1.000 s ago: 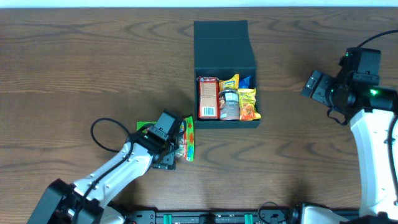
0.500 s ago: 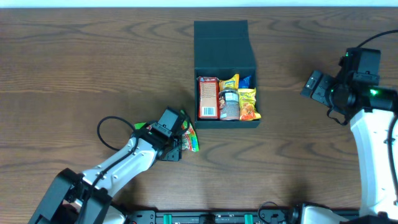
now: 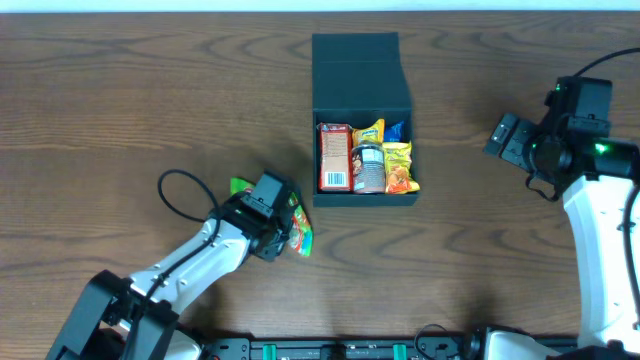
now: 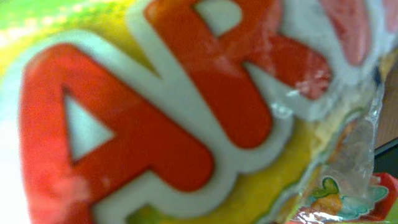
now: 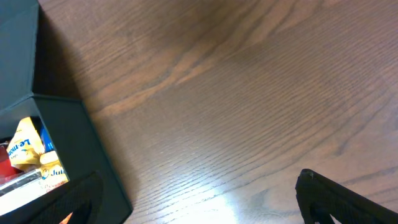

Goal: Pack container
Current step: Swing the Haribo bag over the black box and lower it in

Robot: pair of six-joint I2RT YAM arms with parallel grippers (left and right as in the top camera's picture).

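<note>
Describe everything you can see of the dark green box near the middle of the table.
The container is a dark teal-green, matte square box, seemingly rigid cardboard. It stands upright on the wooden table with its hinged lid open, swung back on the far side. Inside, packed closely, are a red carton, a can, yellow packets and something blue. Only the table and these contents touch it.

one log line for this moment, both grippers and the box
left gripper: shut on snack packet, outside container | right gripper: open, empty, apart to container's right | container: lid open, partly filled
</note>
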